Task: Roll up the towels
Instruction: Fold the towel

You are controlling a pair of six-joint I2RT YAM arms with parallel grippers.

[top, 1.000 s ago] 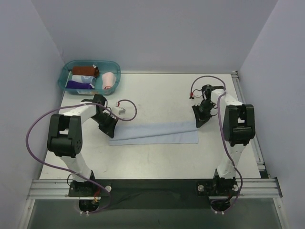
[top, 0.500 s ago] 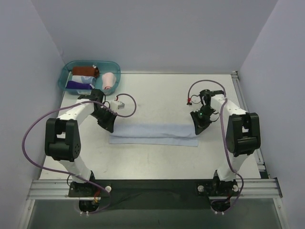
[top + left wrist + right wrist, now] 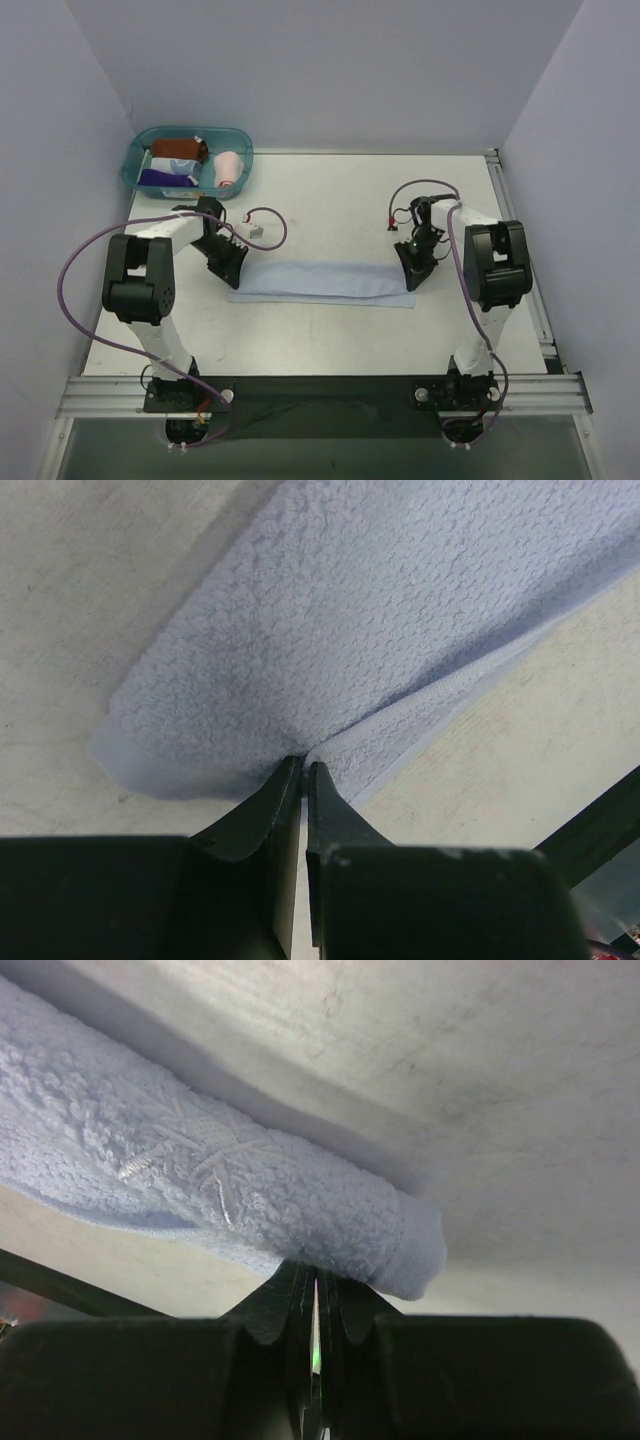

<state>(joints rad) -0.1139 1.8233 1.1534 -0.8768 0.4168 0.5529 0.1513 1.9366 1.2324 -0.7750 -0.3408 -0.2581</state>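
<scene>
Blue towel (stitched star, perhaps) sits pinched by left end effector and right end effector.

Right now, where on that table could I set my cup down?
Bare: the far middle, beyond the light blue towel, between the teal tub and the right arm; also the near strip between towel and arm bases. Crowded: the towel's ends, where left gripper and right gripper pinch it.

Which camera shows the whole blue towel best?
The top external view: the blue towel lies there in full, a long folded strip seen end to end. The left wrist view shows only one pinched end; the right wrist view shows only the other folded end, close up.
</scene>
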